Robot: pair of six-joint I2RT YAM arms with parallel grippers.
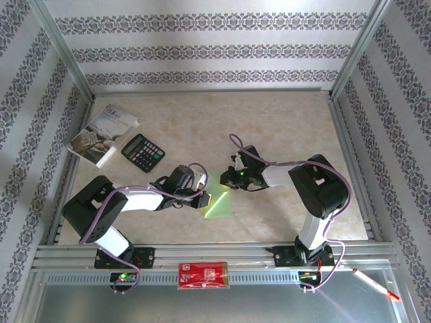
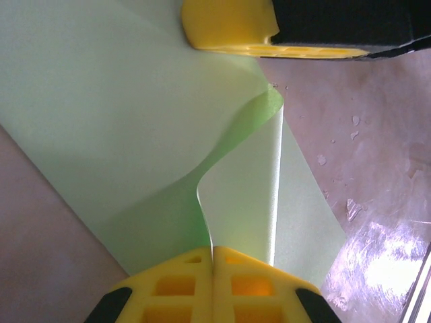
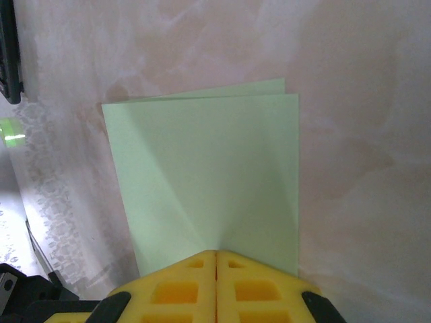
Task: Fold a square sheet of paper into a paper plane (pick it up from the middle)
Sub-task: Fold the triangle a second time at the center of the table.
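- Yellow fingers (image 2: 225, 266) of the left pincer (image 2: 213, 256) stood pressed together with no gap, nipping a curled-up flap of the square sheet of paper (image 2: 114, 114).
- Right pincer (image 3: 216, 259) was likewise closed tight. Its tips met on the near edge of the sheet, which spread away from them in shallow creases, so a hold on the paper was judged likely.
- Location: the sheet lay on the counter (image 1: 289, 128) between the two pincers, near the middle, well apart from the calculator (image 1: 143, 152) and booklet (image 1: 102, 134) at the far left.
- Done: one layer was doubled over another, and the lower layer's edge showed just past the upper along the far side in the right wrist view. This was judged an early fold.
- Outstanding: no pointed nose and no wings were visible, and the raised flap was not pressed flat. The dart shape was nowhere near formed.
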